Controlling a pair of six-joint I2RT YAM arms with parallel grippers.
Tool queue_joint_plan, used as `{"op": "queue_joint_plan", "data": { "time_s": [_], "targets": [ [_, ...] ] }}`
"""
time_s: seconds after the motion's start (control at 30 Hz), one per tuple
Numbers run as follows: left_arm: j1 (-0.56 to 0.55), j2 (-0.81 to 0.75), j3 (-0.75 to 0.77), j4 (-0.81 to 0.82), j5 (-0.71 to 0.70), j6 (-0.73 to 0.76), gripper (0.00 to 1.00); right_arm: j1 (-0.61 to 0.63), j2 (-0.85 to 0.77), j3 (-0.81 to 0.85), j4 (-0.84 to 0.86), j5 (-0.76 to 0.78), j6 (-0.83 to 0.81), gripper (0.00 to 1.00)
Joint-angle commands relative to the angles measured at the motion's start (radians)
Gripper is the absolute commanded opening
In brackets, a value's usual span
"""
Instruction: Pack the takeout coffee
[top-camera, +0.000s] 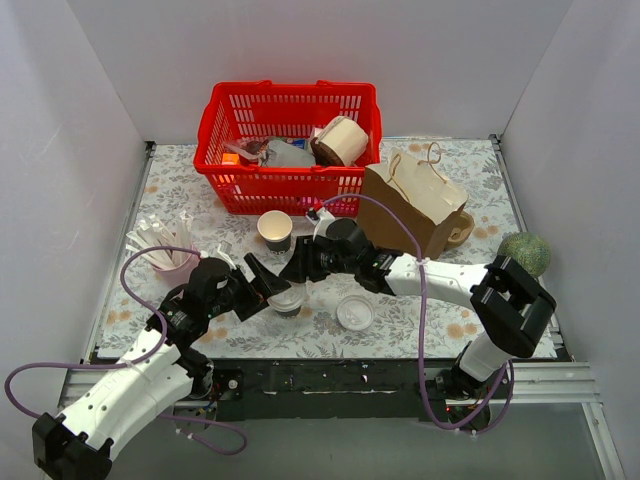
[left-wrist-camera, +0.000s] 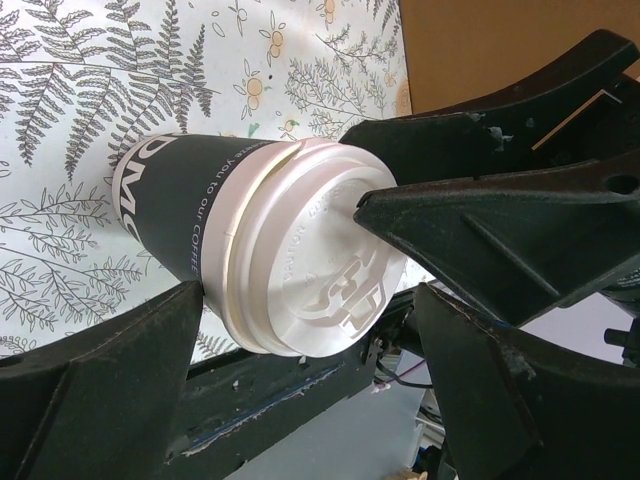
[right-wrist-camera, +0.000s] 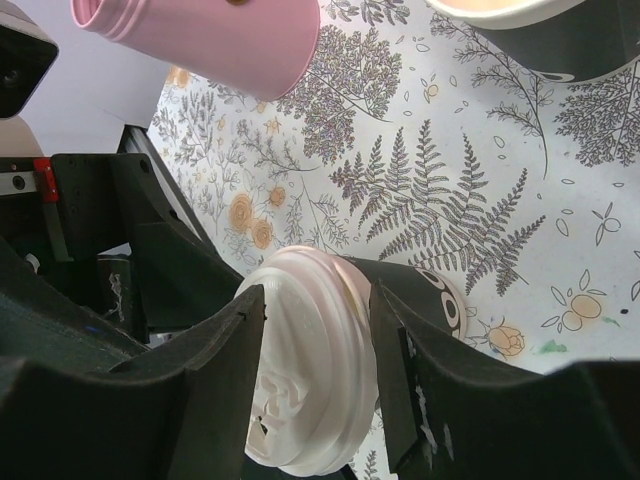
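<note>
The takeout coffee (top-camera: 288, 299) is a dark cup with a white lid, standing upright on the floral mat between both grippers. In the left wrist view, the cup (left-wrist-camera: 190, 205) shows its lid at an angle. My left gripper (left-wrist-camera: 310, 300) straddles the lid, with a thin gap at one finger. It also shows in the top view (top-camera: 268, 285). My right gripper (right-wrist-camera: 315, 310) straddles the lid's rim, one finger on the lid's face and one behind it on the cup wall (right-wrist-camera: 432, 285). It reaches in from the right (top-camera: 300, 268).
A brown paper bag (top-camera: 415, 205) lies at the right. A lidless matching cup (top-camera: 275, 230) stands behind the grippers and a loose white lid (top-camera: 355, 313) lies to their right. A red basket (top-camera: 290, 95) is at the back, a pink cup (top-camera: 168, 258) at the left, a green ball (top-camera: 527, 252) at the far right.
</note>
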Motion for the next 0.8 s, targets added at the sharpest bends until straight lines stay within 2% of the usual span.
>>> {"op": "queue_joint_plan", "data": {
  "time_s": [0.0, 0.3, 0.63, 0.73, 0.77],
  "targets": [
    [0.005, -0.001, -0.005, -0.020, -0.020, 0.003, 0.87, 0.015, -0.001, -0.014, 0.040, 0.025, 0.014, 0.54],
    [0.005, 0.000, 0.009, -0.093, -0.083, -0.011, 0.87, 0.015, -0.032, -0.011, 0.015, 0.089, -0.024, 0.56],
    [0.005, 0.005, -0.003, -0.056, -0.100, -0.021, 0.84, 0.015, -0.023, 0.017, -0.020, 0.071, -0.035, 0.61],
    [0.006, 0.005, -0.005, -0.058, -0.106, -0.025, 0.83, 0.015, -0.027, 0.017, -0.034, 0.072, -0.033, 0.66],
    [0.005, 0.005, -0.005, -0.060, -0.109, -0.026, 0.83, 0.015, -0.029, 0.017, -0.037, 0.075, -0.033, 0.73]
  ]
}}
